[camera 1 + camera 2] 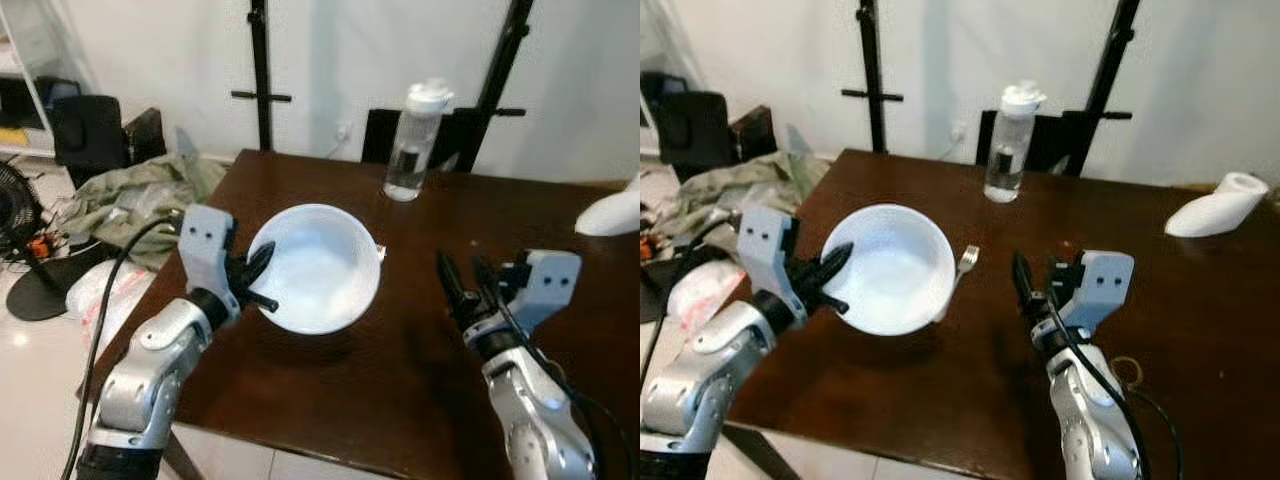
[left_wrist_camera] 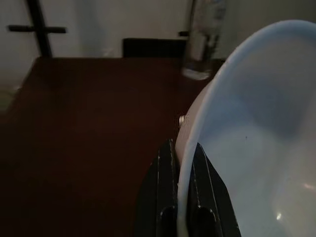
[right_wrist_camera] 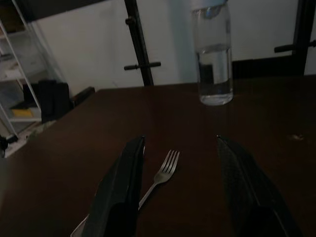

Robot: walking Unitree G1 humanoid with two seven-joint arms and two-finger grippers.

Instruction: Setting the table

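The dark wooden bench (image 1: 420,380) carries everything. My white bowl (image 1: 322,266) is the landmark — it is tilted over the bench's left half, its rim clamped between the fingers of my left end effector (image 1: 258,283). Behind the bowl, near the far edge, a clear water bottle (image 1: 415,140) stands upright. Right of the bowl my right end effector (image 1: 1037,277) hovers, fingers apart. A fork (image 1: 966,262) lies just beside the bowl's right rim — tines pointing away from me.
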